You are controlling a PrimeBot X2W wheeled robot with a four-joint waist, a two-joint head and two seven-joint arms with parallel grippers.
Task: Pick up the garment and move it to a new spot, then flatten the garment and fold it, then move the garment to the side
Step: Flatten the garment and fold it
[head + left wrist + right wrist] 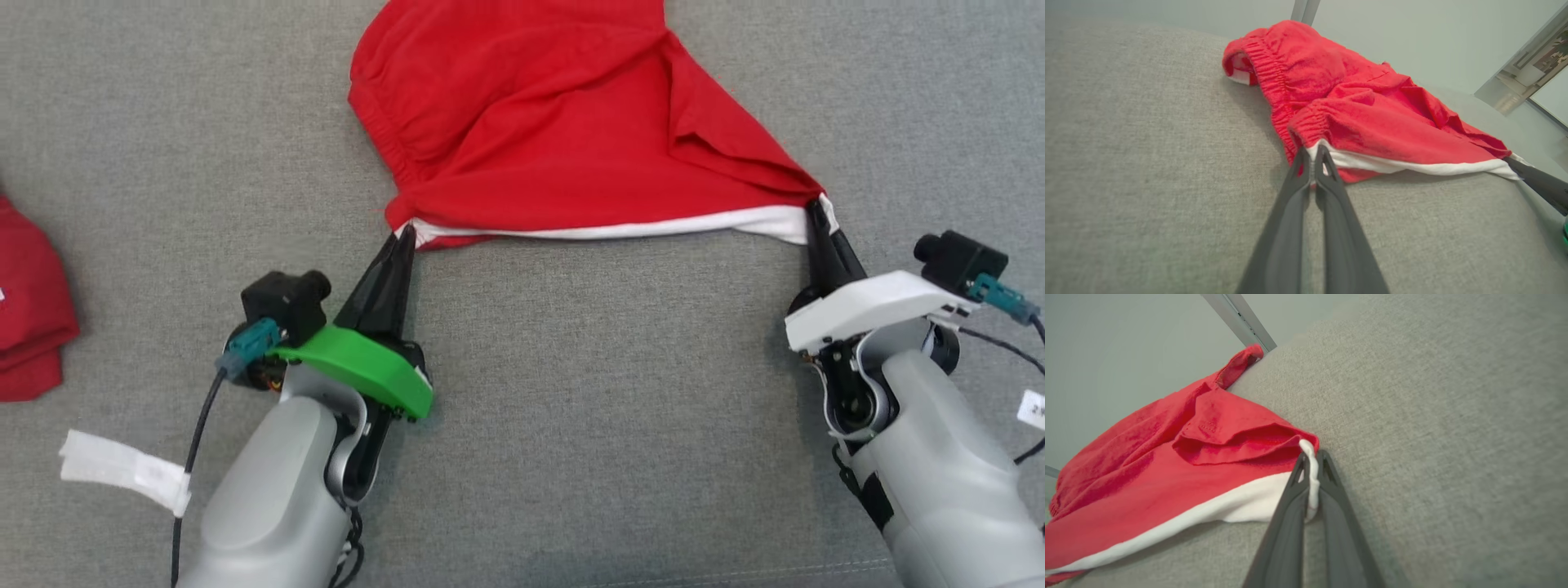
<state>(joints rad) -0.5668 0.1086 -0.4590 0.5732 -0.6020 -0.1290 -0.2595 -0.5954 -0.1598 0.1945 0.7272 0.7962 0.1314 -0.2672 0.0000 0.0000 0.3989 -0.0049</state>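
The garment [539, 122] is a pair of red shorts with a white band along its near edge, lying on the grey fabric surface at the top middle of the head view. My left gripper [403, 239] is shut on the garment's near left corner. My right gripper [816, 211] is shut on its near right corner, pinching the white band. The edge between them runs nearly straight. In the left wrist view the garment [1355, 110] bunches beyond my left gripper [1312, 157], with the elastic waist at the left. In the right wrist view the white hem [1310, 473] sits between my right gripper's [1311, 461] fingers.
A second red cloth [28, 306] lies folded at the left edge of the grey surface [604, 392]. A white tag [122, 469] hangs off my left forearm. A metal post [1237, 320] stands beyond the surface's far edge.
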